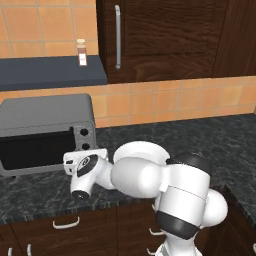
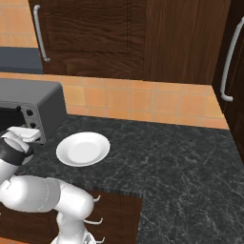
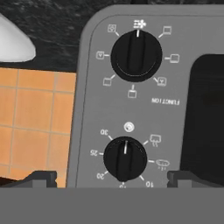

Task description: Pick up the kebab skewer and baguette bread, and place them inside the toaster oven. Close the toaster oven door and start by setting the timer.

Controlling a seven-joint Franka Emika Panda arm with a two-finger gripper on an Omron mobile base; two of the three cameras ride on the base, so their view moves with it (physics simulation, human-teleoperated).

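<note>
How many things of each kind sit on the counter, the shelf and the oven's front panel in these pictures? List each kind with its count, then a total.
Toaster oven: 1
White plate: 1
Small bottle on the shelf: 1
Black knobs close up in the hand view, upper and lower: 2
Total: 5

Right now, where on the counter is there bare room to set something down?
The widest bare stretch is the dark counter right of the white plate, reaching to the tall cabinet. The plate itself is bare. A smaller strip lies before the toaster oven. It is crowded between oven and plate, where the open tool faces the knobs.
</note>
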